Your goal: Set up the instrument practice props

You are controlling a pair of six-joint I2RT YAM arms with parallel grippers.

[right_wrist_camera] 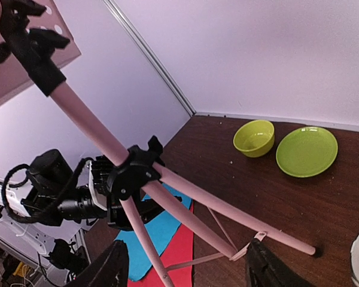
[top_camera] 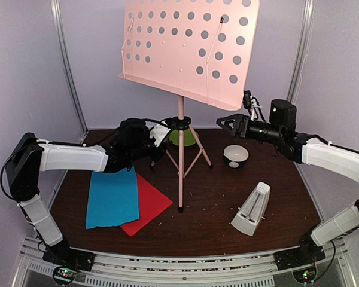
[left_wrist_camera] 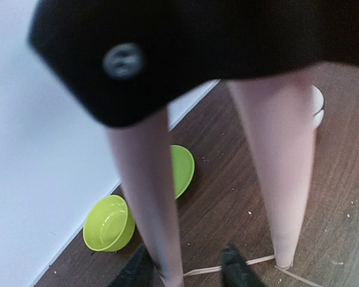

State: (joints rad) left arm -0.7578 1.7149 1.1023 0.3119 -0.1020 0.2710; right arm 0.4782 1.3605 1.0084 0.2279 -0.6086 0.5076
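The pale pink music stand stands at mid-table, its perforated desk (top_camera: 188,48) high up and its tripod legs (top_camera: 180,161) spread on the table. The blue sheet (top_camera: 112,197) lies flat at the left, overlapping the red sheet (top_camera: 146,206). The cream metronome (top_camera: 251,209) stands at the front right. My left gripper (top_camera: 160,139) is open beside the tripod hub; in the left wrist view (left_wrist_camera: 185,272) one pink leg (left_wrist_camera: 146,197) runs down between the fingers, close to the left one. My right gripper (top_camera: 222,122) is open and empty, in the air right of the stand's pole (right_wrist_camera: 188,275).
A green bowl (left_wrist_camera: 109,223) and green plate (left_wrist_camera: 182,169) sit by the back wall behind the stand. A white-and-dark bowl (top_camera: 236,155) sits right of the tripod, below my right gripper. Walls close in the back and both sides.
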